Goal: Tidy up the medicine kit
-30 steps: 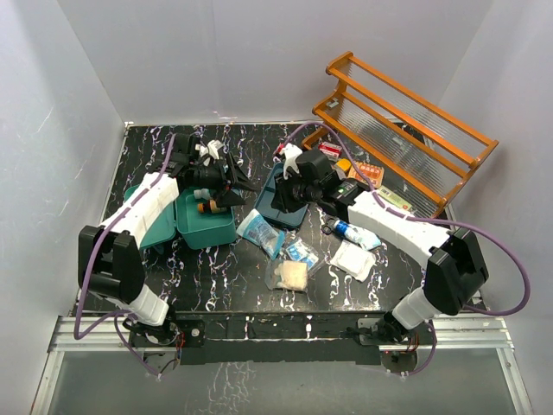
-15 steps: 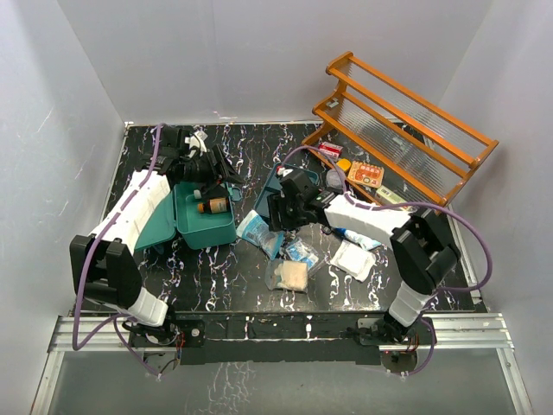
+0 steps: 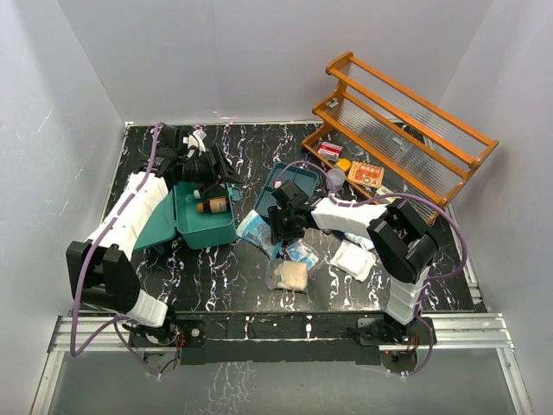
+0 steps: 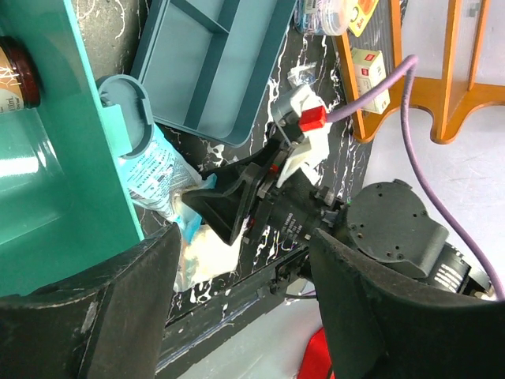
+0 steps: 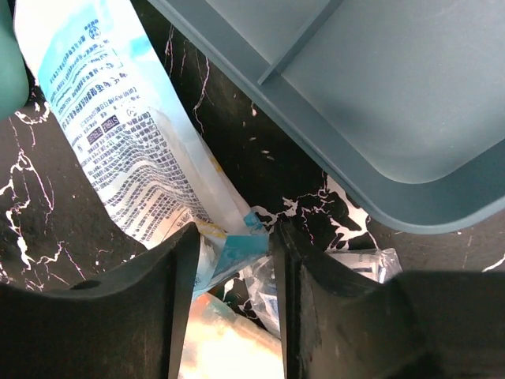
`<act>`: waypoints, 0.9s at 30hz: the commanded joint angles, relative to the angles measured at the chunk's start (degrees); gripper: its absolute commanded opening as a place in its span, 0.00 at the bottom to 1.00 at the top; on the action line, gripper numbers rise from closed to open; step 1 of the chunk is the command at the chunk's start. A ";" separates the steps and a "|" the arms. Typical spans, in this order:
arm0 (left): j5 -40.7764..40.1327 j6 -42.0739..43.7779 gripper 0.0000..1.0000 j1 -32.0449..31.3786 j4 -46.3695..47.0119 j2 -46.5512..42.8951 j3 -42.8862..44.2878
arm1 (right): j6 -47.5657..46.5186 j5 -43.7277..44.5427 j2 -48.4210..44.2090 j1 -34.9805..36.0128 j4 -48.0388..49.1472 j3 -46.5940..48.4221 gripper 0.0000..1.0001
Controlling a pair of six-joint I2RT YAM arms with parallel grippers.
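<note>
**Right gripper [image 5: 233, 237] straddles pouch [image 5: 118, 142] beside open medicine kit [image 3: 207, 226]**

Seen from my remote station, the right gripper sits low on the desk [image 3: 216, 272]. Its fingers are apart on either side of the blue-and-white pouch's corner, just beside the blue tray [image 5: 379, 103]. The left gripper [image 4: 245, 233] hangs over the far edge of the medicine kit, fingers spread wide and holding nothing. The kit lies open on the desk's left half, its lid folded out to the left and a brown bottle [image 3: 212, 206] lying on its side within. The pouch rests just beside the kit.
</note>
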 commanded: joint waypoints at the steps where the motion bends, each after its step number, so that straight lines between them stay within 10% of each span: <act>1: 0.28 0.47 0.65 0.17 -0.95 -4.48 0.17 | 0.91 1.41 0.76 0.74 1.08 1.67 0.36; 9: 0.15 1.37 0.66 0.18 0.72 -7.12 -1.33 | -0.93 7.89 -4.32 0.72 0.62 2.01 0.00; 27: 6.71 10.84 0.99 0.43 12.17 -15.70 -2.04 | -30.05 -20.78 -26.01 -8.29 -8.49 15.40 0.00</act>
